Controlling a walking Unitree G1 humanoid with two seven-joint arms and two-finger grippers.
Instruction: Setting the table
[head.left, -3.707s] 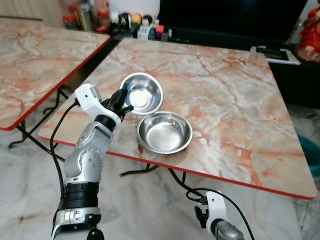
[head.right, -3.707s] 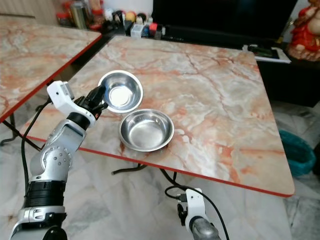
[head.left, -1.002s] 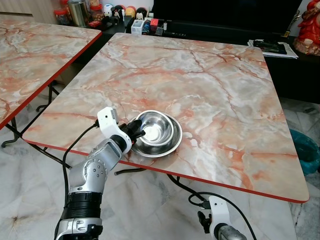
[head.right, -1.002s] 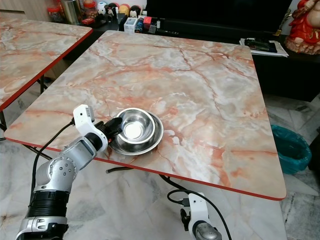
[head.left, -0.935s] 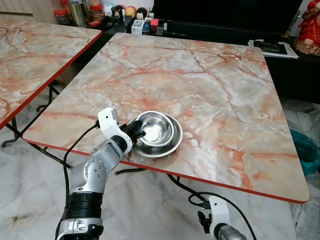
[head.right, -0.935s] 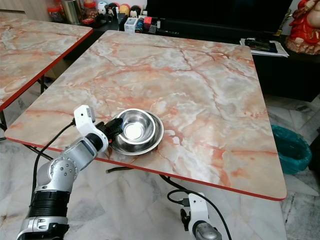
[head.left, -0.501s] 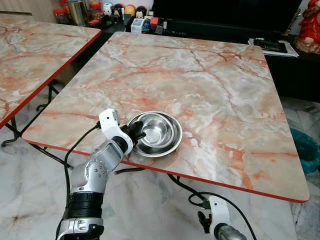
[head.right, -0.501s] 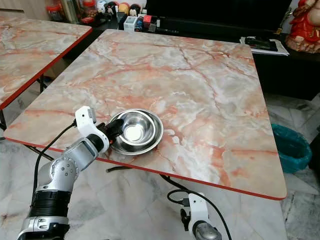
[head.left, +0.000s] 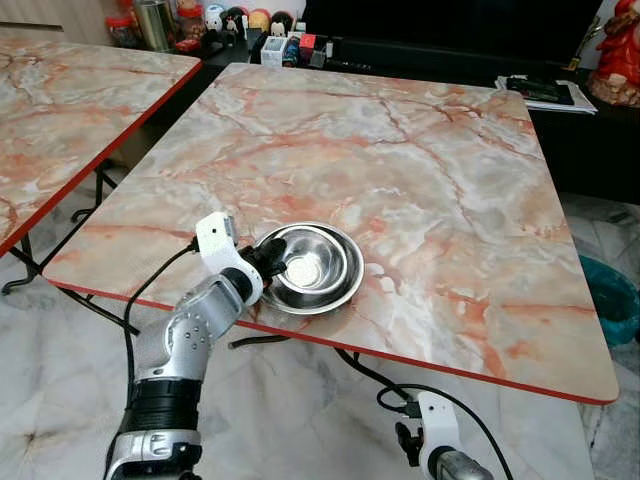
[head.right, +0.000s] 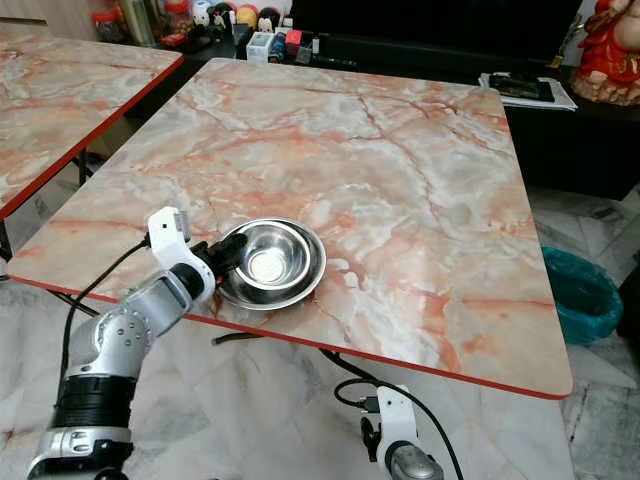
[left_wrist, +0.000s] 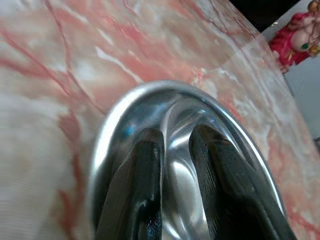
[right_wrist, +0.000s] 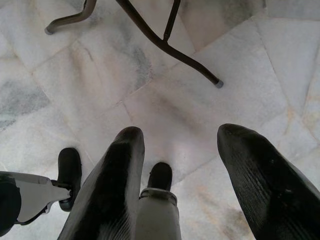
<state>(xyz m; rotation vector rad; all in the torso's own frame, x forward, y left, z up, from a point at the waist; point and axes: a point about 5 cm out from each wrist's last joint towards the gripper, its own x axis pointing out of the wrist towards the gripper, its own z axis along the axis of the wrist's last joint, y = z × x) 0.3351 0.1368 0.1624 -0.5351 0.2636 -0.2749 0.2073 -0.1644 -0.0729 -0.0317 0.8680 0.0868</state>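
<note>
the left tool (head.left: 270, 262) pinched the rim of 2 nested shiny steel bowls (head.left: 312, 270) on the marble-patterned bench (head.left: 450, 200), not yet laid out.

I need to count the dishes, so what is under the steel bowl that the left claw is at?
A second, wider steel bowl lies under the top bowl, nested on the table. Its rim and part of its inner wall show; its inside is partly covered. The left claw grips the top bowl's rim.
</note>
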